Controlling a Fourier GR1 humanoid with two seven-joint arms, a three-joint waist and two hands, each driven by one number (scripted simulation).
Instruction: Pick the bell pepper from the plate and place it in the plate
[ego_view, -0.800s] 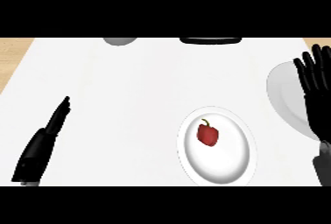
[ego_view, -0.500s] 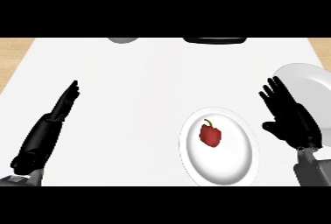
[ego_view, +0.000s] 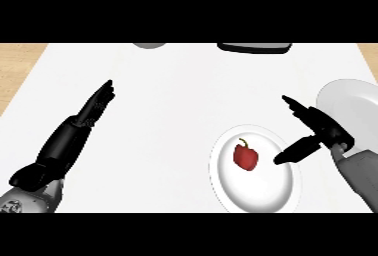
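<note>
Left hand, fingers straight and together, is held above the matte white counter; glossy red bell pepper sits on the oval-looking white plate; right hand (fingers spread, holding nothing) hovers just beside it; second white plate at right edge.

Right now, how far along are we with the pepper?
Nothing is done yet: the pepper lies on the near plate. In hand: the right hand is open beside it, thumb over the plate's rim, not gripping. Left: grasp, lift and set it on the far plate at the right. The left hand rests open.
</note>
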